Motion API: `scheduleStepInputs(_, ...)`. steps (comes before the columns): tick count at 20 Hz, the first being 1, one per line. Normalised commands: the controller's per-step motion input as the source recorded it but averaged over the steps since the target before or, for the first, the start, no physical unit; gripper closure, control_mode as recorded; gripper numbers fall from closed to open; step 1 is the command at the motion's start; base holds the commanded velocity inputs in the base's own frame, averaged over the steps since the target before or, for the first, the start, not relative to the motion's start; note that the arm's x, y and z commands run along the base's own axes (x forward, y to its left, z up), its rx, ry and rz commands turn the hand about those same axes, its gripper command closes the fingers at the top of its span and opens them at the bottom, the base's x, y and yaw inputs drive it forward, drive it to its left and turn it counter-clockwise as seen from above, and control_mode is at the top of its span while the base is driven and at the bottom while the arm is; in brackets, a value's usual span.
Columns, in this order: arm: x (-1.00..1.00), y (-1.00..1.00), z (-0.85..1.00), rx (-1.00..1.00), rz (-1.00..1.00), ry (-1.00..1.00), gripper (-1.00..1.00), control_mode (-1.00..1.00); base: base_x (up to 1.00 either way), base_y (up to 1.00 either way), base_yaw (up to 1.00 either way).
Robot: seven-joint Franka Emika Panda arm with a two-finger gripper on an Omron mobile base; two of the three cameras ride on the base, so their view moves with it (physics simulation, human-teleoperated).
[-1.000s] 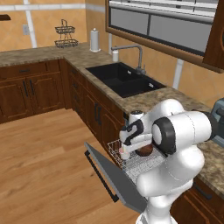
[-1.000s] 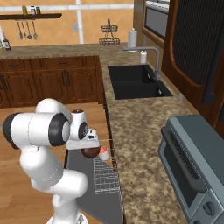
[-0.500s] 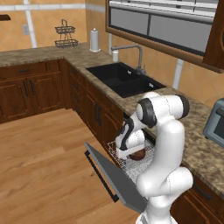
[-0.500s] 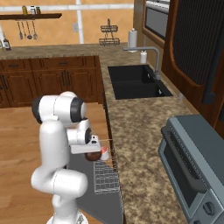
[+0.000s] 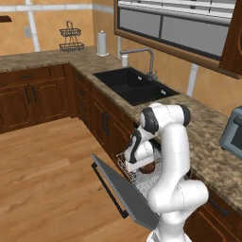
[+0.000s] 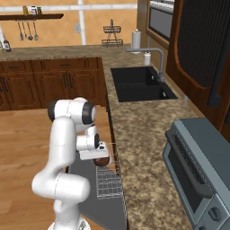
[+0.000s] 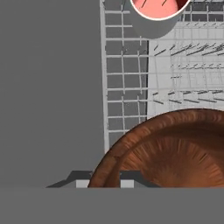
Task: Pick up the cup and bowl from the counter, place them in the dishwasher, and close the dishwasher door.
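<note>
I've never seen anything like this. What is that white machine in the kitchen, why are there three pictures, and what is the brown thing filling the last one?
The white machine is a robot arm in a computer-rendered kitchen. Two pictures come from cameras riding behind it, one to its left and one to its right, so they show the same scene from two sides. The third comes from a camera on its hand, looking along its tool.

The arm bends down over an open dishwasher, whose grey door lies folded down towards the wooden floor. The brown thing is a bowl, gripped at its rim by the tool and held just over the white wire rack. A white cup with a pink inside already sits in that rack.

On the granite counter you can see a black sink, a tap and a grey toaster oven.
</note>
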Motion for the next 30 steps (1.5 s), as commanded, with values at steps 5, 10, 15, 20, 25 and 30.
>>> scheduleStepInputs(5,0.34,-0.48,-0.46,-0.01,0.0,0.01,1.0,-1.0,0.0,0.0,0.0)
scheduleStepInputs(10,0.38,-0.23,-0.65,-0.03,0.0,0.0,1.0,-1.0,0.0,0.0,0.0)
scheduleStepInputs(15,0.47,0.0,-0.86,-0.06,0.0,0.0,1.0,-1.0,0.0,0.0,0.0)
scheduleStepInputs(20,0.35,0.0,-0.77,-0.04,0.0,0.0,1.0,-1.0,0.0,0.0,0.0)
scheduleStepInputs(25,0.2,0.0,-0.74,0.0,0.0,0.0,1.0,-1.0,0.0,0.0,0.0)
scheduleStepInputs(30,-0.23,0.52,-0.57,0.0,0.0,0.0,-1.0,-1.0,0.0,0.0,0.0)
